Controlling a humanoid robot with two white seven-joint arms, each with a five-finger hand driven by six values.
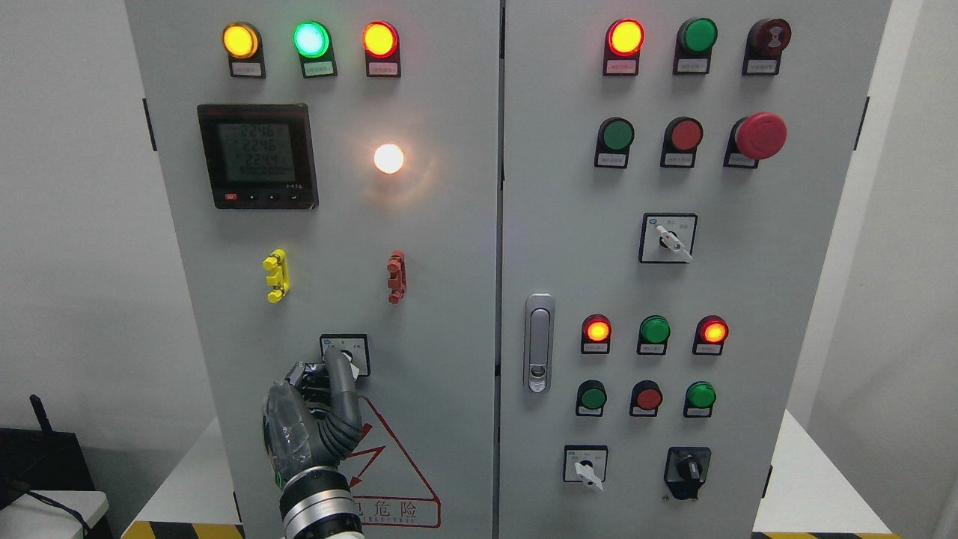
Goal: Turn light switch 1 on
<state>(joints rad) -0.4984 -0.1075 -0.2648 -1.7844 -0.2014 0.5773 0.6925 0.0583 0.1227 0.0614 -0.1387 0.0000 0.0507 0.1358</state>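
Observation:
Light switch 1 is a small rotary selector (346,349) on a white square plate, low on the left cabinet door (449,299). My left hand (329,374) comes up from the bottom edge and is at the switch. One finger reaches up to the knob's left side and hides part of it. A round white lamp (388,158) above on the same door glows brightly. My right hand is not in view.
The left door also carries a digital meter (257,156), three lit pilot lamps at the top, and yellow (276,275) and red (396,276) clips. The right door has a latch handle (539,342), push buttons, a red emergency stop (760,135) and several more rotary selectors.

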